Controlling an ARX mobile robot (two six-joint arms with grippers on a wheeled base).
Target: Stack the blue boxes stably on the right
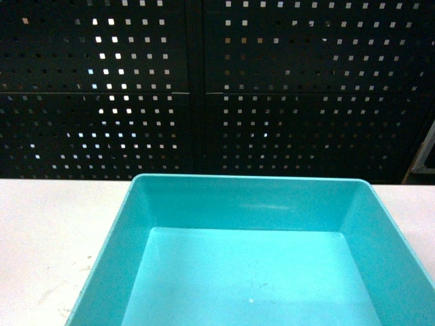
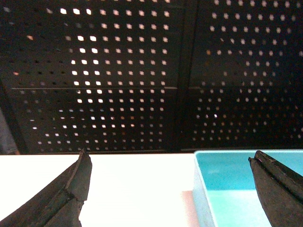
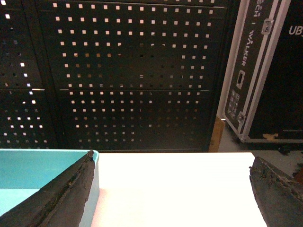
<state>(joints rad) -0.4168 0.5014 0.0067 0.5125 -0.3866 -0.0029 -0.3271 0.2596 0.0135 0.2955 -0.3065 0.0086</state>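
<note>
One light turquoise blue box [image 1: 245, 200] stands empty on the white table [image 1: 47, 231], filling the lower middle of the head view. Neither gripper shows in the head view. In the left wrist view my left gripper [image 2: 170, 156] is open, well above the table. The box's left wall [image 2: 201, 189] lies between its fingers, and the right finger [image 2: 274, 189] is over the box's inside. In the right wrist view my right gripper [image 3: 172, 158] is open too. Its left finger [image 3: 66, 194] sits at the box's right rim [image 3: 94, 156], with bare table between the fingers.
A dark perforated metal panel [image 1: 204, 88] runs along the table's far edge. A black flight case [image 3: 265, 71] stands on the floor beyond the table's right end. Bare white table surface [image 3: 180, 189] lies right of the box.
</note>
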